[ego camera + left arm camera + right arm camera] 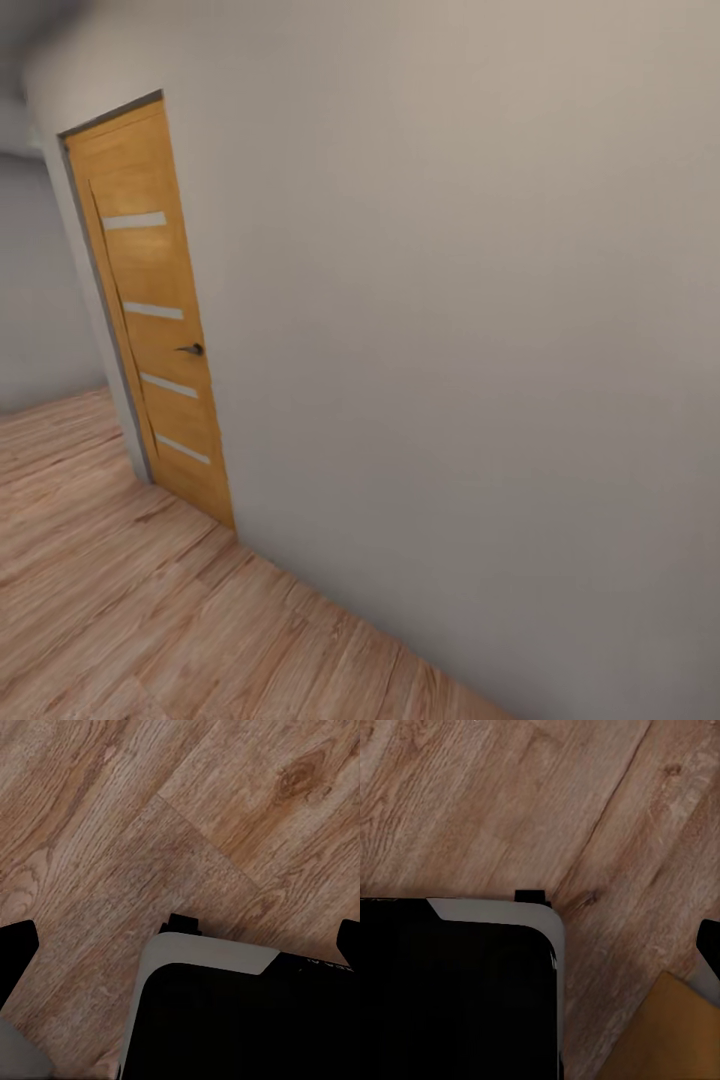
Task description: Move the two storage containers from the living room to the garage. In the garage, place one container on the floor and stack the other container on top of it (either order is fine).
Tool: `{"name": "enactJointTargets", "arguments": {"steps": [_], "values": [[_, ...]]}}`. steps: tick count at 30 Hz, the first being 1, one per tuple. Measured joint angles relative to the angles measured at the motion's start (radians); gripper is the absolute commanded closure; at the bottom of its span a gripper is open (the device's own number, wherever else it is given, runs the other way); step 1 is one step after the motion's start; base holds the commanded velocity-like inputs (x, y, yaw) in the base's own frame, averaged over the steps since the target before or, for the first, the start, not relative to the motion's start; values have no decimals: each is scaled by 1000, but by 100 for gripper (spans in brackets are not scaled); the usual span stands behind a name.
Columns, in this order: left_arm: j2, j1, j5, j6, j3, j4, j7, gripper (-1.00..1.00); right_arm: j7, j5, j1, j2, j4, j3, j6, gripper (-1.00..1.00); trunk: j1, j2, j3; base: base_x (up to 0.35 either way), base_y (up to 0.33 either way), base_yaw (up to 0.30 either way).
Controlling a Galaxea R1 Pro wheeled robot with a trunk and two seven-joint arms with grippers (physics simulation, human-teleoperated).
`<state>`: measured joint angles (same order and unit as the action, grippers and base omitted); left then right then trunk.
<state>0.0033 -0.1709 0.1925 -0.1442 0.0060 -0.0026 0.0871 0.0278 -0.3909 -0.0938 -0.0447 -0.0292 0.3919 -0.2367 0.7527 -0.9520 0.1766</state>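
Head view faces a wooden door (150, 320) and wall (480, 350); tool states unclear.

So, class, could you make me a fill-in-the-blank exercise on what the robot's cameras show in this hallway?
1. The wooden door in the head view is ____.
2. The door carries ____ pale horizontal strips.
3. The floor is laid with light ____ planks.
4. The door's handle sits on the side nearer the long plain ____.

Missing words: closed; four; wood; wall
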Motion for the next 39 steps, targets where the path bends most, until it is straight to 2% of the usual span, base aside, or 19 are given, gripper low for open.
{"name": "enactJointTargets", "arguments": {"steps": [39], "values": [[-2, 0, 0, -4, 0, 0, 1, -100, 0, -9, 0, -2, 0, -6, 0, -100, 0, 0, 0, 0, 0, 274]]}}
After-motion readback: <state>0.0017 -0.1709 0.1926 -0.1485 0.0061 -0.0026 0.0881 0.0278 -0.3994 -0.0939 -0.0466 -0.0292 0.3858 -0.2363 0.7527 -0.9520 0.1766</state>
